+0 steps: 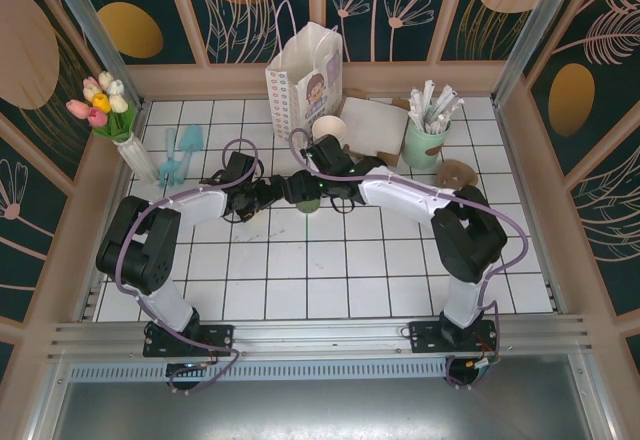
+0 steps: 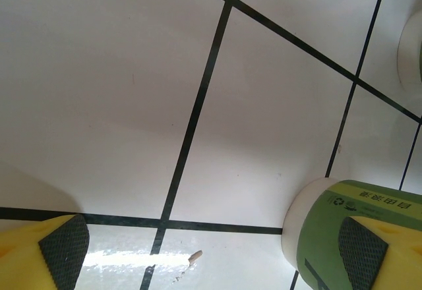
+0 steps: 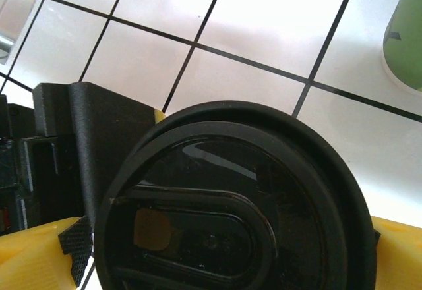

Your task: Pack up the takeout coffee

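The takeout coffee (image 1: 311, 206) stands mid-table, a small dark-green cup largely hidden under the two gripper heads that meet over it. In the left wrist view its white base and green sleeve (image 2: 330, 231) rest against the right pad, and my left gripper (image 2: 211, 257) is open over bare tile. Seen from the right wrist, the cup's black round lid (image 3: 231, 211) spans the space between the yellow fingers (image 3: 33, 257) of my right gripper (image 3: 231, 257), which is open around it. In the top view my left gripper (image 1: 285, 195) comes from the left and my right gripper (image 1: 312, 190) from the right.
A white paper bag (image 1: 303, 75) stands upright at the back, with a cream cup (image 1: 328, 128) and a flat white box (image 1: 372, 125) beside it. A mint-green cup of wrapped straws (image 1: 425, 140) is back right. A vase of tulips (image 1: 120, 125) stands at the left wall.
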